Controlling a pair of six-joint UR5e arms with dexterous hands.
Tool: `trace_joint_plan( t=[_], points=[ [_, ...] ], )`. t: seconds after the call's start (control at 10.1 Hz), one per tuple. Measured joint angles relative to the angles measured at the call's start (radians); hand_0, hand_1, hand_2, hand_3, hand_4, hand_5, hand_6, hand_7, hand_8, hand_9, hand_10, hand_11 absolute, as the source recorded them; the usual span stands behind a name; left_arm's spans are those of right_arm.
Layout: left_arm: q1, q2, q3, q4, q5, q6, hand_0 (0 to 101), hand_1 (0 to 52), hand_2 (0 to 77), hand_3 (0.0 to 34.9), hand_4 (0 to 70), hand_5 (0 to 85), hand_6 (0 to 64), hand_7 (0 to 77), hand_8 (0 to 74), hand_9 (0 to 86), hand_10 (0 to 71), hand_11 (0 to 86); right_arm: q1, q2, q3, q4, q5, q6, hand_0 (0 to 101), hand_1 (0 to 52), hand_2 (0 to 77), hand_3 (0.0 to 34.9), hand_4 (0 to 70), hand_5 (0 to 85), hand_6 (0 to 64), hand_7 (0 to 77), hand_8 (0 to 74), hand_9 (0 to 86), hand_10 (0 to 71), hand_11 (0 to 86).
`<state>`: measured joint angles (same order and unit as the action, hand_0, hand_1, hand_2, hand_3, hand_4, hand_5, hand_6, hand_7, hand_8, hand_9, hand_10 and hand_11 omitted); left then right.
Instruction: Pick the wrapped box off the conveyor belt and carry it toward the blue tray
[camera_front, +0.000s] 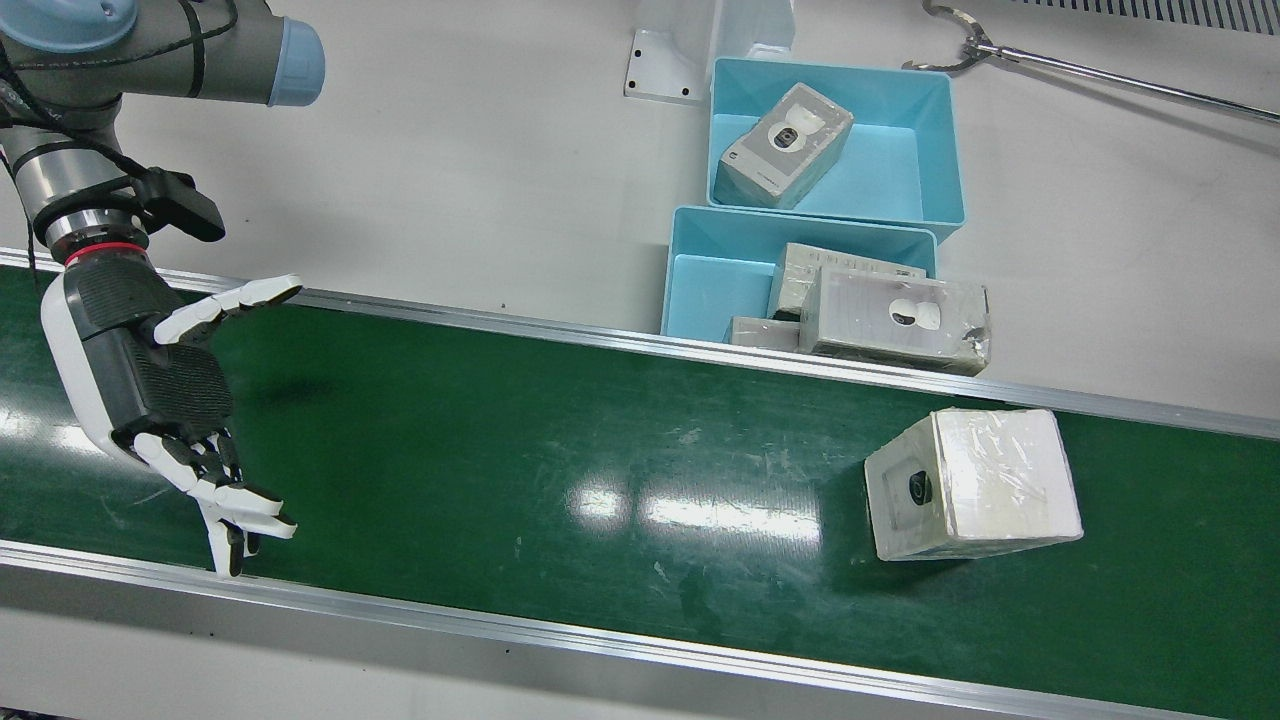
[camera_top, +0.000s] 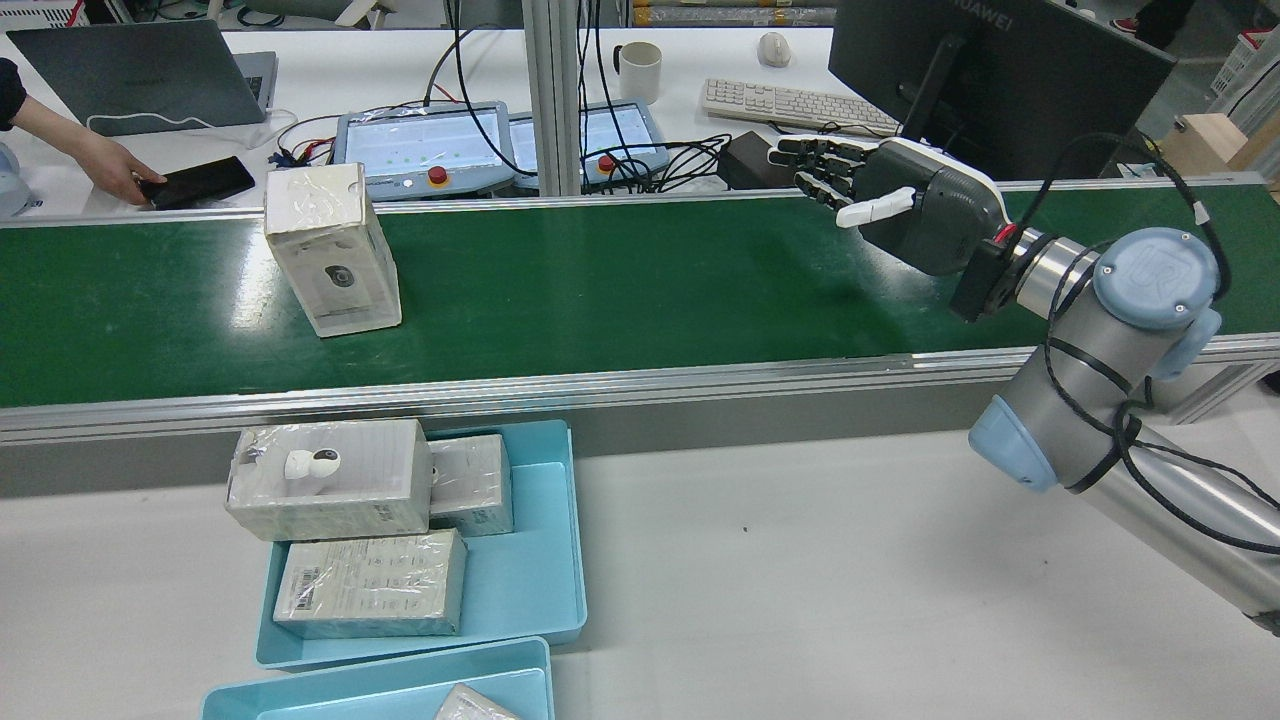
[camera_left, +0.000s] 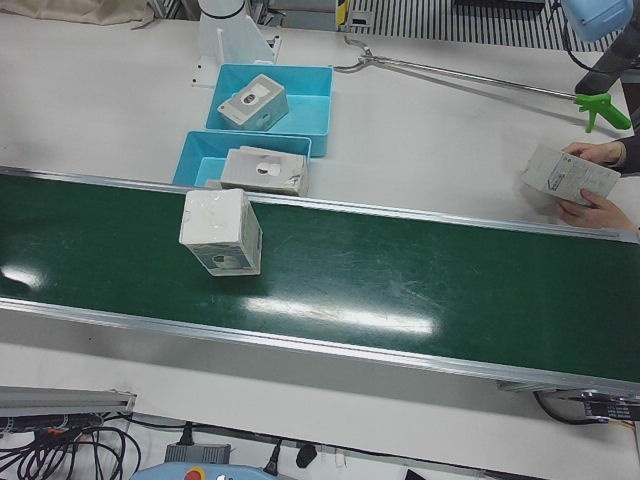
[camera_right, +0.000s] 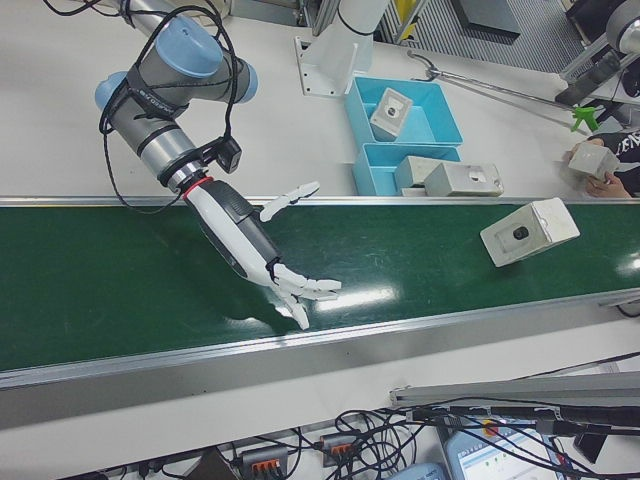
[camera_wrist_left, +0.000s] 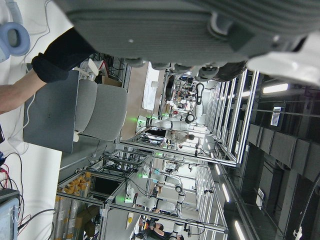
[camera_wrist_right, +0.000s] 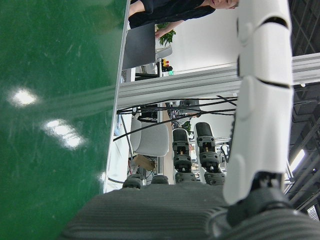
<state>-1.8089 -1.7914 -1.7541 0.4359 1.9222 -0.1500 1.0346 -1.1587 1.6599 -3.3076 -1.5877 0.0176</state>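
1. Front view shows us two light-blue plastic trays on the white table just behind the green conveyor belt (camera_front: 500, 470); the farther blue tray (camera_front: 930, 140) holds one plastic-wrapped grey box (camera_front: 785, 145) lying at an angle.
2. We see the nearer blue tray (camera_front: 700, 280), which touches the farther one, holding several wrapped boxes stacked together, the top one (camera_front: 895, 320) overhanging the tray's rim toward the belt.
3. We find the task's clear-wrapped white box (camera_front: 970, 485) standing upright on the belt, just in front of the nearer tray and touching nothing else.
4. We see the right hand (camera_front: 165, 395) hovering above the belt, well apart from the box, its white fingers (camera_front: 230, 300) spread wide and empty.
5. We see in the rear view the same hand (camera_top: 900, 200) with its palm turned toward the box (camera_top: 332, 262).
6. We catch only the underside of the left hand (camera_wrist_left: 175, 30) in its own camera; we cannot tell how its fingers stand.
7. We notice a person's hands (camera_left: 595, 185) holding another wrapped box (camera_left: 568, 175) over the white table behind the belt.
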Motion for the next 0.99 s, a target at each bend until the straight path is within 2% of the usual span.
trace_joint_plan(
  t=[0.99],
  points=[
    [0.0,0.0,0.0,0.0,0.0,0.0,0,0.0,1.1,0.0,0.0,0.5,0.0,0.5,0.5,0.0,0.5,0.0,0.001,-0.012,0.003,-0.001,0.0,0.008,48,13.1,10.4,1.6,18.0,15.8,4.9,15.8,0.0,1.6,1.1,2.7]
  ],
)
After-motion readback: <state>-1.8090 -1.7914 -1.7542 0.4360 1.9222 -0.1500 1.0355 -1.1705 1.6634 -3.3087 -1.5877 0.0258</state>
